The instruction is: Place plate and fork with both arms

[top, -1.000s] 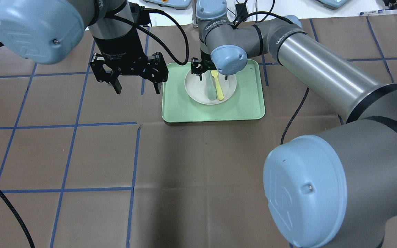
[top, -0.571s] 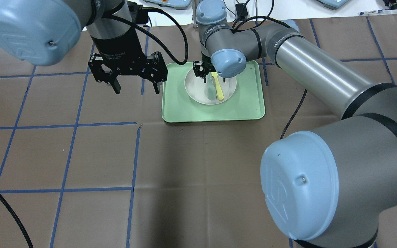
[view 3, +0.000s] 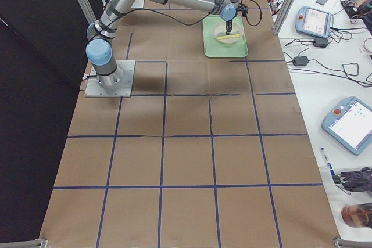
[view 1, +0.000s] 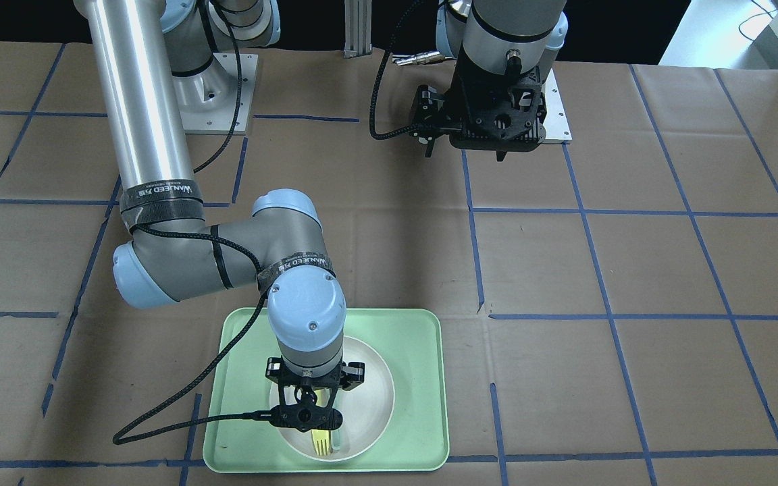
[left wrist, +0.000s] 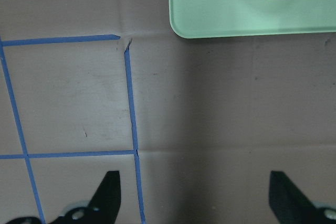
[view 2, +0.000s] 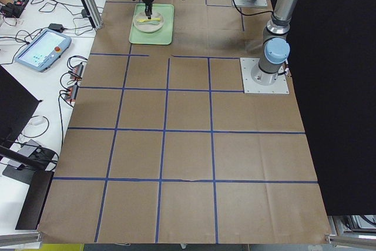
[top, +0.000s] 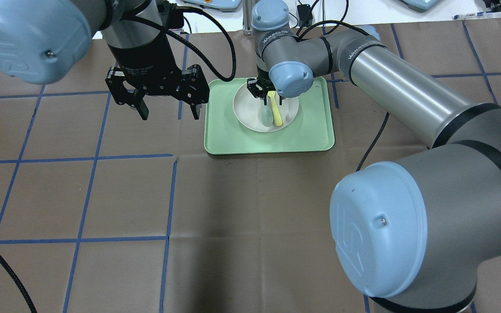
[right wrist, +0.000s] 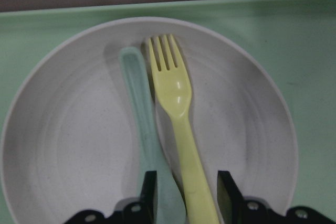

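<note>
The off-white plate [top: 245,108] sits on the mint-green tray [top: 233,139]. The yellow fork [top: 276,114] lies in the plate beside a pale grey-green spoon [top: 267,118]. My right gripper [top: 268,96] is low over the plate's far side and open. In the right wrist view its fingers [right wrist: 226,192] stand on either side of the fork's [right wrist: 178,98] handle and the spoon's [right wrist: 139,103] wide end, with gaps showing. My left gripper [top: 170,111] is open and empty, hovering over the brown table left of the tray.
The tray's near left corner [left wrist: 210,9] shows at the top of the left wrist view, with blue tape lines on brown paper [left wrist: 131,103] below. The right arm's black cable [view 1: 179,424] trails over the tray's edge.
My right gripper has come lower over the plate. My left gripper has risen slightly and stays open.
</note>
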You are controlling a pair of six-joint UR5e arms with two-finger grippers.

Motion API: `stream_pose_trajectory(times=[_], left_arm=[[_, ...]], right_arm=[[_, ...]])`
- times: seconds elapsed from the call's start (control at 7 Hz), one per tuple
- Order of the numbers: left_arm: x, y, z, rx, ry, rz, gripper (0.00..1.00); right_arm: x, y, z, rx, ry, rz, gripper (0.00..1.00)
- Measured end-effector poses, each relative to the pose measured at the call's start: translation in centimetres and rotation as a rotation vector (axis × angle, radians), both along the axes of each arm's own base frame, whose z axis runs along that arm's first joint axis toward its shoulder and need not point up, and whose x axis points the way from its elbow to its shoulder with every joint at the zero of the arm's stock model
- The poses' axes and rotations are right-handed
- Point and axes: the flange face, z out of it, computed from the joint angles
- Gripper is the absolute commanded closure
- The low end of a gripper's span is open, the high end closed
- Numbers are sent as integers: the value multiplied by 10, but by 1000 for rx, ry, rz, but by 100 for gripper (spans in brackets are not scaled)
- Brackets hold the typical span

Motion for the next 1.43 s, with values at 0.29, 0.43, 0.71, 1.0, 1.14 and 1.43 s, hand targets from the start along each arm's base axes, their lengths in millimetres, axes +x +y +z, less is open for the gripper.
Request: stream_pose_trajectory(times=[0.29,0.43,0.71,1.0,1.14,1.43], left_arm=[[4,1,2,2,-5,-3,0],[7,-1,1,-4,-30,-5,0],[18,-4,1,-22,-135,-13,0],[19,-5,3,-20,-91,13,0],[19,-5,2,-12,-57,27,0],[17,-4,1,4,-10,40,0]], right_arm=[[-2,-2,-7,7,4,-3,53],[-2,-2,-9,8,6,-4,53],[-2,-3,-16,15,8,-3,53],[-5,-5,-24,20,11,-6,53],[-6,-6,-26,21,12,-8,53],[-7,-7,-29,24,12,-10,53]])
